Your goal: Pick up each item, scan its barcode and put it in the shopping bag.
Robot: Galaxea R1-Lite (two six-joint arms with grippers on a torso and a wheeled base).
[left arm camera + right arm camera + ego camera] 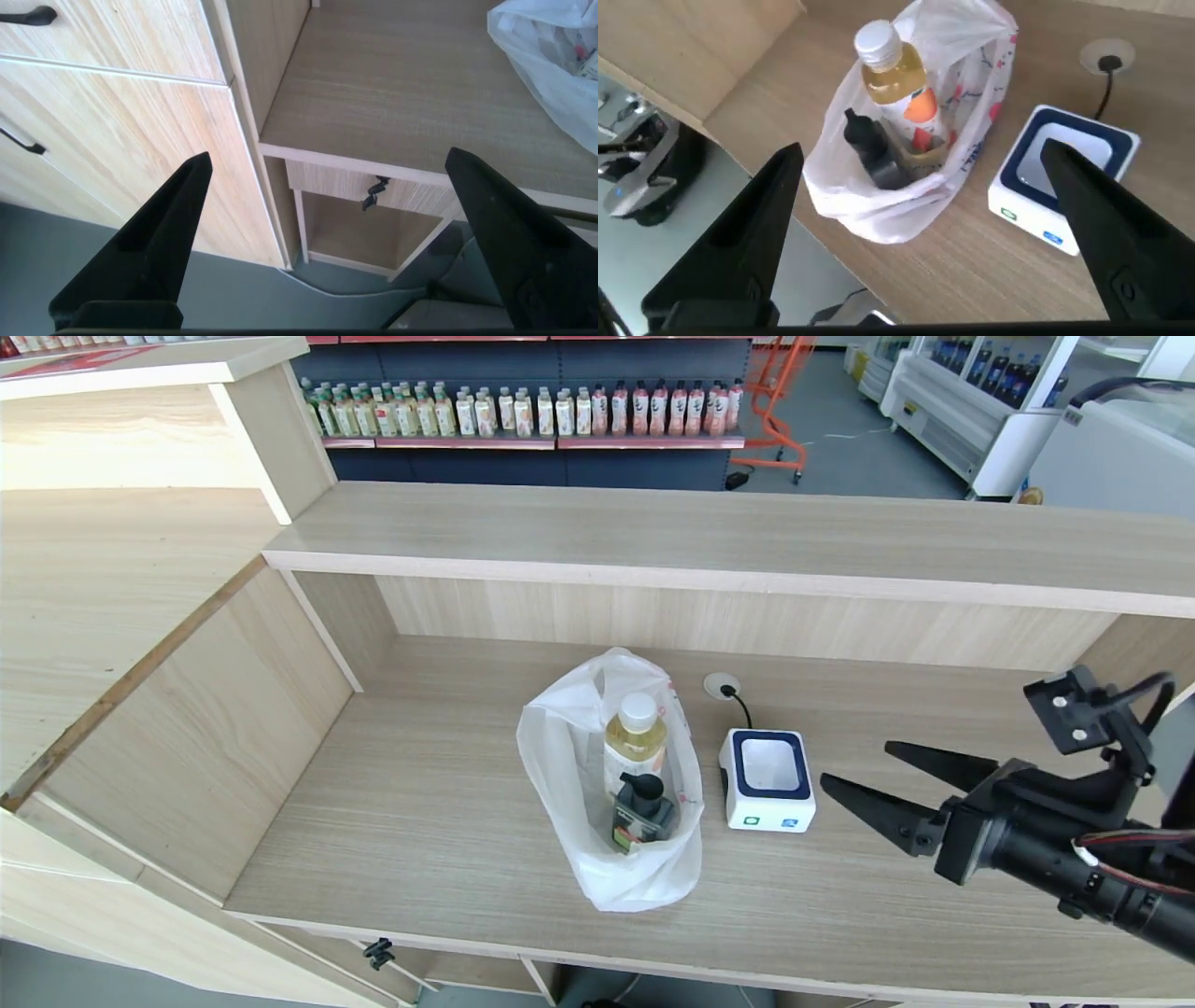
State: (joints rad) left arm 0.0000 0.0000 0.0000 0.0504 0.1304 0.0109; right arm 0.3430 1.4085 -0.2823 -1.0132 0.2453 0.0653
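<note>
A white plastic shopping bag (607, 859) (878, 201) lies open on the wooden counter (420, 803). Inside it are a juice bottle (636, 733) (895, 79) with a white cap and a dark pump bottle (644, 812) (873, 154). Right of the bag sits the white and blue barcode scanner (767, 777) (1060, 182), its cable running to a grommet. My right gripper (854, 770) (924, 233) hovers open and empty just right of the scanner. My left gripper (327, 243) is open and empty, held well above and off the counter's front left corner, with the bag's edge (551, 65) in its view.
The counter is a recess with a raised back ledge (728, 537) and a side wall (205, 728) on the left. A drawer front with a key (376, 194) lies under the counter edge. Cabinet drawers (112, 56) stand to the left. Store shelves of bottles (523, 411) are far behind.
</note>
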